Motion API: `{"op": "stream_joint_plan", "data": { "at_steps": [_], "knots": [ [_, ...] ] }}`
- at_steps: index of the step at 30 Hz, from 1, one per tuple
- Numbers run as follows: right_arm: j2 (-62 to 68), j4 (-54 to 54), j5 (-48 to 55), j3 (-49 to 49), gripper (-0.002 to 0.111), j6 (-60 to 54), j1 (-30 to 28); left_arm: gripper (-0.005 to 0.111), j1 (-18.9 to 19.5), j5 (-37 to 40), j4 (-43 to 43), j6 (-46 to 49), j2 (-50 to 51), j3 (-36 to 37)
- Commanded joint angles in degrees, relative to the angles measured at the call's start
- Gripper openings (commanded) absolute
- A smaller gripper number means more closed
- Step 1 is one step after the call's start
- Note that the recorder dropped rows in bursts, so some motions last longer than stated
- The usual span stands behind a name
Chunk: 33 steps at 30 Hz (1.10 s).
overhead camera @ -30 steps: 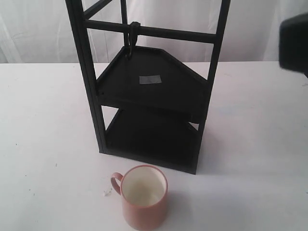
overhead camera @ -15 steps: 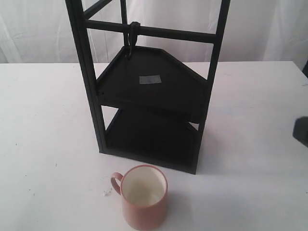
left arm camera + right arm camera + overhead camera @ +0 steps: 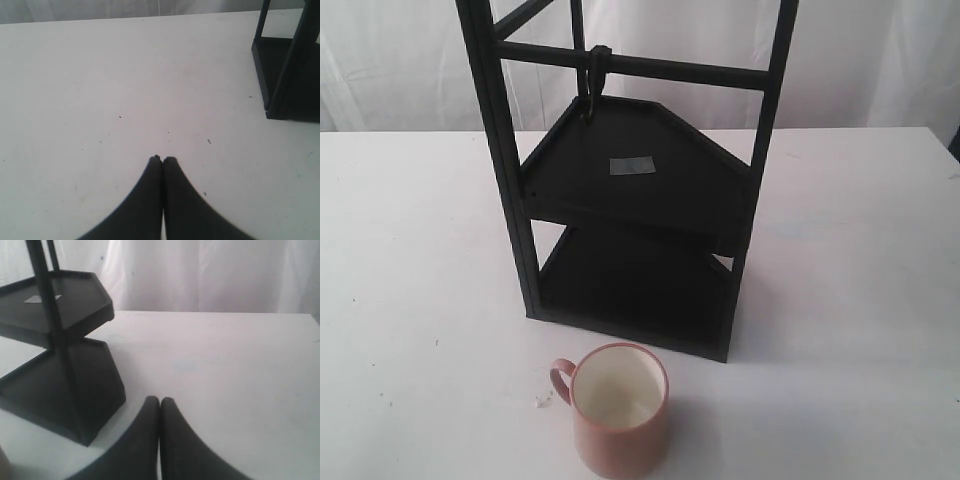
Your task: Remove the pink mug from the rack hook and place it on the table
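Note:
The pink mug (image 3: pixel 618 409) stands upright on the white table (image 3: pixel 410 250), in front of the black rack (image 3: pixel 630 200), its handle pointing left. The rack hook (image 3: pixel 594 78) hangs bare from the crossbar. Neither gripper shows in the exterior view. My left gripper (image 3: pixel 162 159) is shut with nothing in it, well above bare table, the rack's base (image 3: pixel 287 75) off to one side. My right gripper (image 3: pixel 159 400) is shut and holds nothing; beside it stand the rack's shelves (image 3: pixel 60 365).
A small grey label (image 3: pixel 631 166) lies on the rack's upper shelf. A white curtain (image 3: pixel 880 60) hangs behind the table. A tiny white crumb (image 3: pixel 541 401) lies by the mug's handle. Bare tabletop spreads left and right of the rack.
The right arm, seen at the exterior view's right edge a second ago, dropped lower and then left that view. The mug and rack have not moved.

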Motion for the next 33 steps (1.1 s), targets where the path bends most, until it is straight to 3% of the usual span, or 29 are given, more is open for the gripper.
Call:
{"op": "stream_joint_plan", "data": {
  "at_steps": [1,10,17,33],
  "knots": [
    [-0.4,0.1,-7.2,2.4,0.000,-0.6,-1.0,0.000,0.1,-0.7,0.0,-0.2,-0.3,0.2],
    [-0.4,-2.0,-7.3,2.7,0.000,-0.7,-1.0,0.000,0.1,-0.7,0.0,-0.2,-0.3,0.2],
    [-0.4,-20.8,-8.9,4.3,0.000,15.3,-1.0,0.000,0.1,-0.7,0.0,-0.2,-0.3,0.2],
    [-0.4,-20.0,-10.2,7.3,0.000,13.4,-1.0,0.000,0.1,-0.7,0.0,-0.2,-0.3,0.2]
  ]
}}
